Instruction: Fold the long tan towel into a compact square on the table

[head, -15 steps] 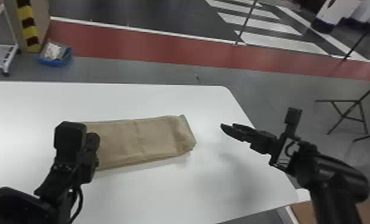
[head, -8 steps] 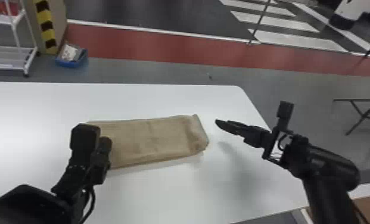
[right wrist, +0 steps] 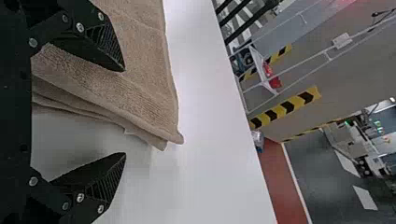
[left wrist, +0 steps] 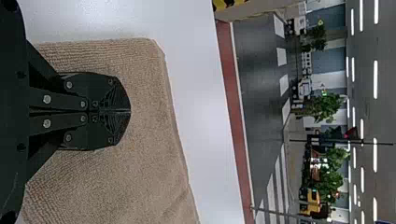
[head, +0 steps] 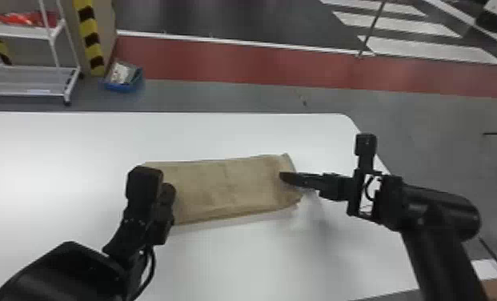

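Spread right gripper [right wrist: 124,112] arrives at the tan towel [head: 227,188]

The change is on the right: over the last second the right gripper has closed in from beside the tan towel, and in the head view its tips now overlap the right end. The left gripper [left wrist: 130,112] has kept its place near the other end. That probably marks the switch from approach to grasp, with the next fold about to begin.

The tan towel lies on the white surface [head: 259,260], already in layers but clearly longer than wide, so another end-to-end fold looks needed for a square. In the right wrist view the right gripper is wide and empty, one finger over the cloth, the other over bare surface, with the layered edge between them. The left gripper's fingers are pressed together above the left end; no cloth can be seen between them, and contact is hard to judge.

The right gripper likely needs to take every layer; catching only the top one could pull the stack apart.
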`<state>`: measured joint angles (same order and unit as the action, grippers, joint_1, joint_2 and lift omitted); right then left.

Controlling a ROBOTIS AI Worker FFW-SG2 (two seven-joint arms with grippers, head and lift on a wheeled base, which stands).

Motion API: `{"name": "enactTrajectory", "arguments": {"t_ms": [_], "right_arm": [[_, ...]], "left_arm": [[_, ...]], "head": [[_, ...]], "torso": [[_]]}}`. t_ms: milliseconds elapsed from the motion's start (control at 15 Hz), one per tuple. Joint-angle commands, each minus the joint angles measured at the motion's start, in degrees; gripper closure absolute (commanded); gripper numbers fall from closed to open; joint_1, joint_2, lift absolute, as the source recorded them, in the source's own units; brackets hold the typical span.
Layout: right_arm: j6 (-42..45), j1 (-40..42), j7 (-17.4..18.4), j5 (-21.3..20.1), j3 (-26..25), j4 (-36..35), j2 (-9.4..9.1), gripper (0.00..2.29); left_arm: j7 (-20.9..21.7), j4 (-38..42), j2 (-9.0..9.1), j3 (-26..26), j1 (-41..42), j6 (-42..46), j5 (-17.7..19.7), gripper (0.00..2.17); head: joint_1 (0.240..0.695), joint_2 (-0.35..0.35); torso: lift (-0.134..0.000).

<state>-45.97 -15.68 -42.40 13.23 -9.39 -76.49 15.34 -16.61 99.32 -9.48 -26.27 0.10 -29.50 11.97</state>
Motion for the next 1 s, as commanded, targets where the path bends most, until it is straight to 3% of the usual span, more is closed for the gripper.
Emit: {"name": "enactTrajectory", "arguments": {"t_ms": [0,200,800,933], "right_arm": [[-2.68,-0.40,0.83,-2.68,0.43,-1.65,-0.75,0.29],[-5.14,-1.10,0.83,-4.35,0.87,-2.62,-0.84,0.29],[-10.06,-5.85,0.21,-5.06,3.50,-1.83,-0.84,0.83],[-11.82,-6.64,0.03,-5.15,3.77,-1.39,-0.84,0.83]], "left_arm": [[-0.01,0.00,-0.10,0.34,0.08,0.01,-0.02,2.14],[0.26,-0.18,-0.10,0.34,-0.01,0.01,0.07,2.14],[0.35,-0.27,-0.19,0.34,-0.19,-0.17,-0.10,2.14],[0.26,-0.27,-0.19,0.43,-0.10,-0.17,-0.10,2.14]], "head": [[0.695,-0.198],[0.695,-0.191],[0.695,-0.178],[0.695,-0.172]], "torso": [[-0.125],[-0.125],[-0.125],[-0.125]]}}
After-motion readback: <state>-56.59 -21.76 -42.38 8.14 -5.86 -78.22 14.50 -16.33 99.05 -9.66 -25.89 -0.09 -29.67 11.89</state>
